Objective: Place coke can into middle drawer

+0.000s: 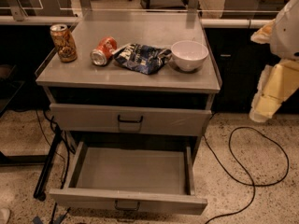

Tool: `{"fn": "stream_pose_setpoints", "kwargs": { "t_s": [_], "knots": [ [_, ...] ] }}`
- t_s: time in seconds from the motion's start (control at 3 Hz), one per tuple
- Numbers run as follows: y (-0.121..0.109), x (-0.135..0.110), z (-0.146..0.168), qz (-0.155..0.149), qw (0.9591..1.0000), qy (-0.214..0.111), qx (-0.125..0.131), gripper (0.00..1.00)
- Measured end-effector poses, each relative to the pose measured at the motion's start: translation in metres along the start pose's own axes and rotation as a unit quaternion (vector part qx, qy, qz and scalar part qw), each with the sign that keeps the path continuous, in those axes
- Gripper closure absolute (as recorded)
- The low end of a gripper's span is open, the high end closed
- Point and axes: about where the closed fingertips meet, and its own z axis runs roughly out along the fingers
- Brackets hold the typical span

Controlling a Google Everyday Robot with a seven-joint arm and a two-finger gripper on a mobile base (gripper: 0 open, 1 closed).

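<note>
The coke can (103, 51) lies on its side on the grey cabinet top (140, 76), silver top facing front-left, between a taller brown-gold can and a chip bag. The middle drawer (128, 199) is pulled out wide at the bottom of the cabinet, and its grey inside holds nothing. My gripper (264, 108) hangs at the far right of the camera view, pale yellow under the white arm. It is to the right of the cabinet, above the level of its top, and holds nothing that I can see.
A brown-gold patterned can (63, 42) stands upright at the top's left edge. A dark blue chip bag (142, 57) and a white bowl (189, 55) lie right of the coke can. The drawer front above (130, 119) is closed. A black cable (252, 171) loops on the floor at right.
</note>
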Motion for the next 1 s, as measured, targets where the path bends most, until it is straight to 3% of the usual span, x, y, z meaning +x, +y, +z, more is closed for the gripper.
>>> {"fn": "stream_pose_setpoints", "kwargs": {
  "t_s": [0.33, 0.67, 1.0],
  "knots": [
    [-0.043, -0.039, 0.019, -0.009, 0.9998, 0.015, 0.001, 0.0],
    [-0.043, -0.039, 0.019, -0.009, 0.9998, 0.015, 0.001, 0.0],
    [-0.061, -0.05, 0.021, -0.008, 1.0, 0.001, 0.004, 0.0]
  ]
}}
